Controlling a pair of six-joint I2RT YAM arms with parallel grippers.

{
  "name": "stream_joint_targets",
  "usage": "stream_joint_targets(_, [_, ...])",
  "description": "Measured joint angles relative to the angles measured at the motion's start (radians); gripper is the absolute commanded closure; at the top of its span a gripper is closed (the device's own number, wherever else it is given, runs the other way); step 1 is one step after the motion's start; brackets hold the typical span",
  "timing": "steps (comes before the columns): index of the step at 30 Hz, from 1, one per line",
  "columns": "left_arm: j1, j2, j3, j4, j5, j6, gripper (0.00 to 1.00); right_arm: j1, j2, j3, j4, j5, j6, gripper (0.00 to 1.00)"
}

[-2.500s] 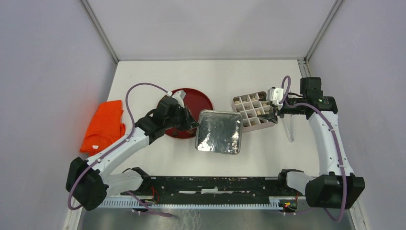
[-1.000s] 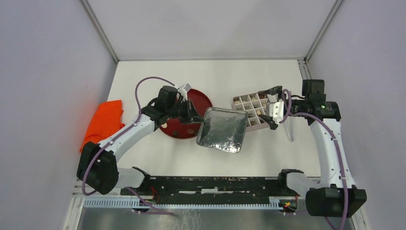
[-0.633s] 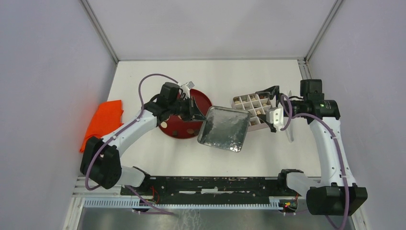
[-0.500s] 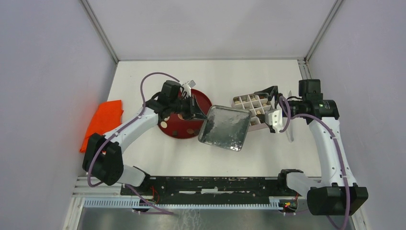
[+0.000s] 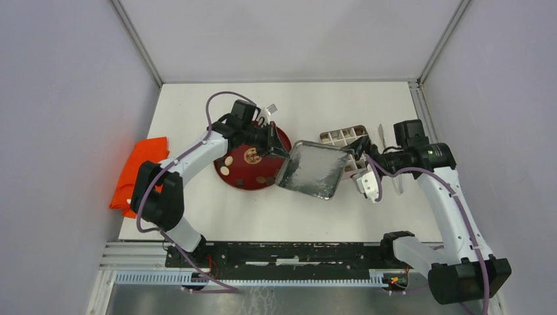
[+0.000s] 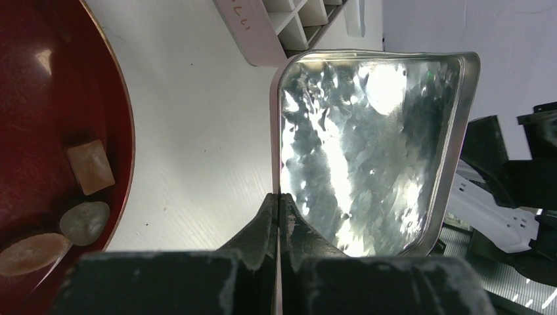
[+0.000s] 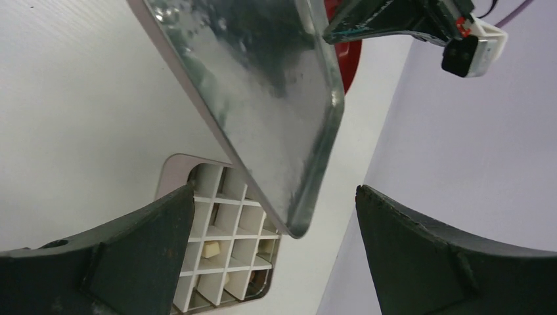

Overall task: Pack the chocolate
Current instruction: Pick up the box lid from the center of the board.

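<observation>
**Left gripper pinched on the tray, right gripper wide open by the box**

On the far left of the tabletop lay one orange cloth. Next came one round dark-red plate, which held most of the chocolate. From above, about five pieces showed on it. Two cream ovals sat on its left side with their long axes running roughly left to right, and darker pieces sat by the near edge.

The left wrist camera showed three pieces at the plate's edge: a square light-brown one turned corner-on, a pale round one and an oval one. All three lay left of the left gripper and clear of it.

That gripper was fully closed on the left rim of one shiny metal tray, which was tilted, its right corner hanging over one pinkish grid box.

Two pale pieces sat in separate cells of the box, below the right gripper. Its fingers were spread as wide as they go and held nothing. The tray's corner hung between them without touching either.
</observation>
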Motion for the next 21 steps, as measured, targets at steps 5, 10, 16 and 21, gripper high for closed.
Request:
stream_joint_targets(5, [0.003, 0.038, 0.031, -0.002, 0.035, 0.002, 0.98, 0.020, -0.036, -0.062, 0.005, 0.051, 0.000, 0.02])
stream_joint_targets(10, [0.003, 0.056, 0.033, -0.002, 0.071, 0.001, 0.98, 0.053, -0.040, -0.081, 0.077, 0.061, 0.000, 0.04])
stream_joint_targets(16, [0.003, 0.069, 0.033, 0.000, 0.103, 0.001, 0.98, 0.095, -0.038, -0.091, 0.179, 0.070, 0.000, 0.10])
stream_joint_targets(21, [0.000, 0.084, 0.033, 0.010, 0.127, -0.001, 0.98, 0.143, -0.039, -0.119, 0.226, 0.085, 0.000, 0.22])
